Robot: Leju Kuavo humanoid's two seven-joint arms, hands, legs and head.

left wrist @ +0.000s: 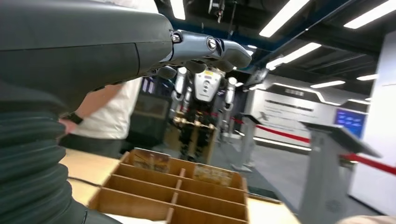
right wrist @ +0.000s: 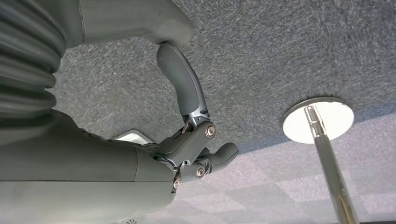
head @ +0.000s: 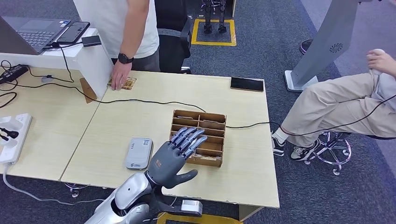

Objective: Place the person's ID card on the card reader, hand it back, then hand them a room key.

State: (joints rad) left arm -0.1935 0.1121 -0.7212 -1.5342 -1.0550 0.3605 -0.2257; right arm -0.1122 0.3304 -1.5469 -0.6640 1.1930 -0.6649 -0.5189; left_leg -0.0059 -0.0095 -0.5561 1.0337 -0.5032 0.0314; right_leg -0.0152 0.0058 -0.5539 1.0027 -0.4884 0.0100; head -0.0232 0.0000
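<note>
From the head camera I see my left hand (head: pixel 176 154) low in the centre of the frame, fingers straight and slightly fanned, thumb out to the side, holding nothing. Its fingertips overlap the near left corner of the wooden box (head: pixel 201 137), a divided tray on the table (head: pixel 140 102); I cannot tell whether they touch it. Just left of the hand lies the grey card reader (head: pixel 138 152), with nothing on it.

In the upper left, a person's hand (head: pixel 120 74) presses flat on a small patterned card (head: pixel 127 83) at the table's far edge. The palm covers most of it, so I cannot say whether this is the ID card. A black phone (head: pixel 246 84) lies at the far right edge.

In the left wrist view, two cards (left wrist: pixel 150 160) stand in the box's far compartments, their print too blurred to read.

In the right wrist view, my right hand (right wrist: pixel 187 140) hangs over grey carpet, fingers loosely curled, thumb tip meeting a fingertip, gripping nothing.
</note>
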